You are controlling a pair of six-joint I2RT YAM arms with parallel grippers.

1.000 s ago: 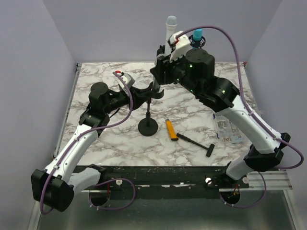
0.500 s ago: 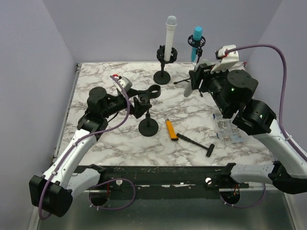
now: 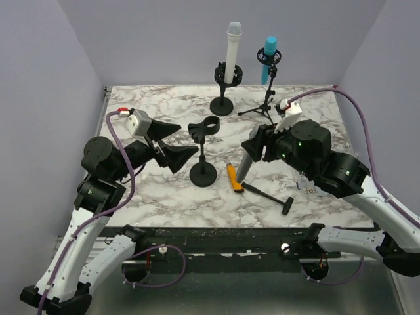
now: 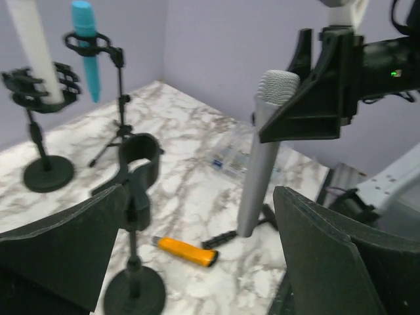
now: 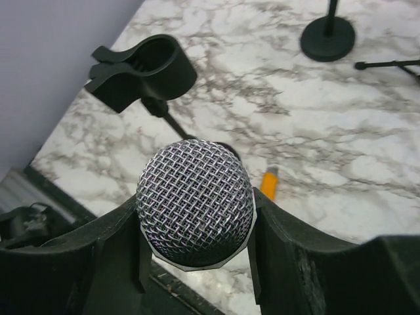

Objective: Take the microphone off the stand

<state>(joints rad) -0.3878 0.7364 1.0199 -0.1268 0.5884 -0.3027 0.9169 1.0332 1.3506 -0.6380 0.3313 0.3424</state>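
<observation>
The grey microphone (image 3: 243,168) with a silver mesh head (image 5: 195,203) is out of the stand, held upright with its tail well above the marble. My right gripper (image 3: 253,148) is shut on it just below the head, one finger on each side (image 5: 195,226). The black stand (image 3: 203,172) is right of my left gripper, its clip (image 3: 209,125) empty. That left gripper (image 3: 172,149) is open and holds nothing, a little left of the stand. From the left wrist, the microphone (image 4: 257,164) shows between the spread fingers (image 4: 331,256), with the clip (image 4: 138,156) at left.
An orange tool (image 3: 233,177) and a black hammer-like tool (image 3: 269,195) lie below the microphone's tail. A clear plastic box (image 3: 307,177) is partly under the right arm. At the back stand a white microphone (image 3: 233,47) and a teal one (image 3: 269,56) on their own stands.
My left gripper opened, let go of the stand and drew back to the left. The right arm carried the microphone away from the clip, then down toward the table by the orange tool.
</observation>
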